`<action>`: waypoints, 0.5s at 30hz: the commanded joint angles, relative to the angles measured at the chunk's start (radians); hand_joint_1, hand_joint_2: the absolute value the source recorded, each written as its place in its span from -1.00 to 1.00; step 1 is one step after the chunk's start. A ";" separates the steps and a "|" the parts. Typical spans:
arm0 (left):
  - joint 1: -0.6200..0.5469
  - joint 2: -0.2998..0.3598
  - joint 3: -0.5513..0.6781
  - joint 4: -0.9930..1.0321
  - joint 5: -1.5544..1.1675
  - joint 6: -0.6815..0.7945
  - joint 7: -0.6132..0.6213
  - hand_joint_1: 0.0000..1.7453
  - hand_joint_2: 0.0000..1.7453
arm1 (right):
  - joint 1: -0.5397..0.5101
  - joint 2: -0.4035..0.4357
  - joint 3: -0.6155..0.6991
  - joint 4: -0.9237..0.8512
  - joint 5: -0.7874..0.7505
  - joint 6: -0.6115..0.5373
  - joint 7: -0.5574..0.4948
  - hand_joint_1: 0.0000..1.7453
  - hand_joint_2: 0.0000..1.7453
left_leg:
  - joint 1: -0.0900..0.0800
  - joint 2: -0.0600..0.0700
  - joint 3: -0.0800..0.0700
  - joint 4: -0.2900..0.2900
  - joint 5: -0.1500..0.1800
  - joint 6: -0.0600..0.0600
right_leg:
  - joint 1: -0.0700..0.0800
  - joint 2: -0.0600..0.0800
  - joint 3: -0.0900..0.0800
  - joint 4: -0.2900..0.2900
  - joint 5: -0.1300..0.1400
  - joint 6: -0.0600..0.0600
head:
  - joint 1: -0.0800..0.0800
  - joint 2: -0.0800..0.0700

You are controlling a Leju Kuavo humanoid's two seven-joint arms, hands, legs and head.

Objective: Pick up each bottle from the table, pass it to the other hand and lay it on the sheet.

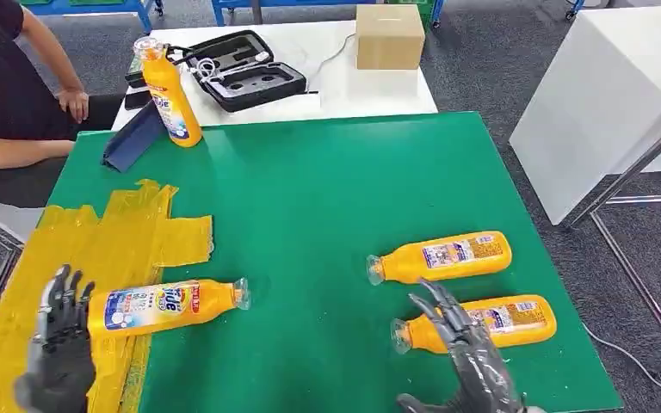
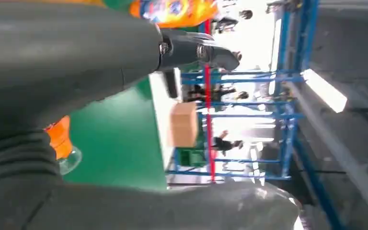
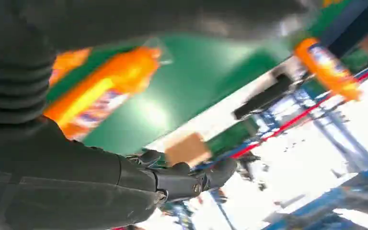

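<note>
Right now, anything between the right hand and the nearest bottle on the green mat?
Nothing visible. The right hand hovers open just beside the nearer lying bottle, fingers spread over its neck end. The second lying bottle sits farther back, clear of the reach.

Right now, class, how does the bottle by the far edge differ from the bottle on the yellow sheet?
The far bottle stands upright; the sheet bottle lies on its side. The far bottle stands on the green mat; the sheet bottle lies partly on the yellow sheet, beside the left hand. Both are orange with labels.
</note>
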 commanded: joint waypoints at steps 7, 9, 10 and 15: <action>0.063 -0.087 0.087 -0.194 -0.105 -0.026 -0.042 -1.00 -1.00 | 0.178 0.095 -0.322 -0.052 0.039 0.150 -0.026 -1.00 1.00 | 0.002 0.000 0.001 0.002 -0.002 0.001 | 0.002 -0.002 -0.007 -0.001 -0.002 0.002 | 0.000 0.000; 0.071 -0.078 0.061 -0.196 -0.111 -0.006 -0.047 -1.00 -1.00 | 0.199 0.127 -0.405 -0.049 0.022 0.200 -0.066 -1.00 1.00 | 0.001 -0.002 0.003 0.001 -0.002 0.001 | 0.001 -0.003 -0.005 -0.001 -0.002 0.002 | 0.000 0.000; 0.072 -0.075 0.057 -0.196 -0.111 -0.001 -0.047 -1.00 -1.00 | 0.201 0.138 -0.425 -0.048 0.020 0.215 -0.083 -1.00 1.00 | 0.001 -0.002 0.003 0.001 -0.003 0.001 | 0.002 -0.004 -0.004 -0.001 -0.003 0.002 | -0.001 0.000; 0.078 -0.054 0.020 -0.186 -0.111 0.014 -0.054 -1.00 -1.00 | 0.224 0.241 -0.631 -0.057 0.019 0.376 -0.135 -1.00 1.00 | 0.002 -0.001 0.004 0.001 -0.003 0.001 | 0.002 -0.003 0.000 -0.002 -0.003 0.002 | -0.001 0.000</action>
